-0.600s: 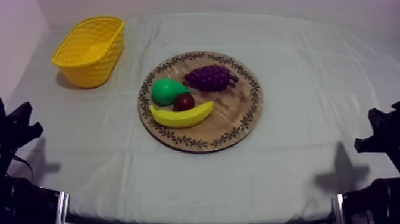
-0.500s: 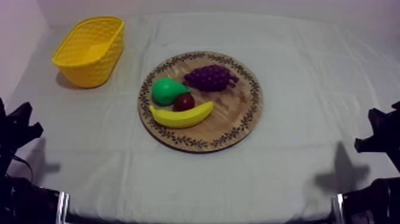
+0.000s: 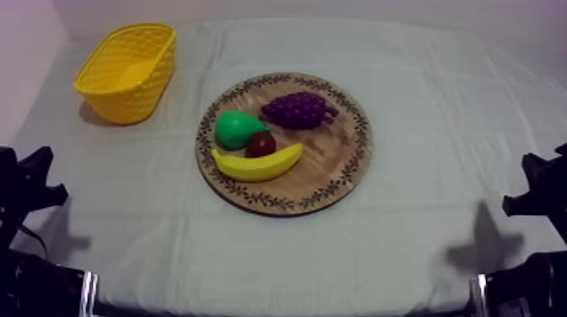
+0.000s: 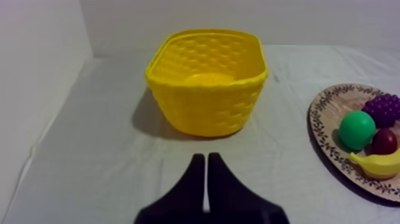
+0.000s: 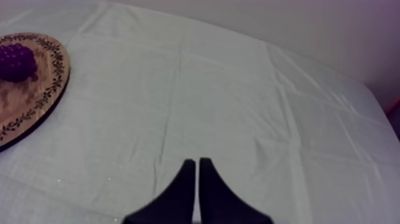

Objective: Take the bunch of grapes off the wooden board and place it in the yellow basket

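Observation:
The purple bunch of grapes (image 3: 298,110) lies on the far part of the round wooden board (image 3: 342,169), also seen as grapes (image 4: 384,109) and grapes (image 5: 15,61). The yellow basket (image 3: 128,69) stands empty at the far left; in the left wrist view the basket (image 4: 206,83) is straight ahead of my left gripper (image 4: 206,162), whose fingers lie together, shut on nothing. My left gripper (image 3: 34,181) hangs above the table at the left edge. My right gripper (image 5: 196,167) is shut over bare cloth, and hangs above the table at the right edge (image 3: 531,190).
On the board with the grapes lie a green pear (image 3: 237,128), a small red fruit (image 3: 261,144) and a banana (image 3: 256,163). Bare cloth (image 3: 422,110) stretches to the right of the board. A wall rises at the table's left side.
My left arm has shifted slightly at the left edge. Nothing on the table has moved.

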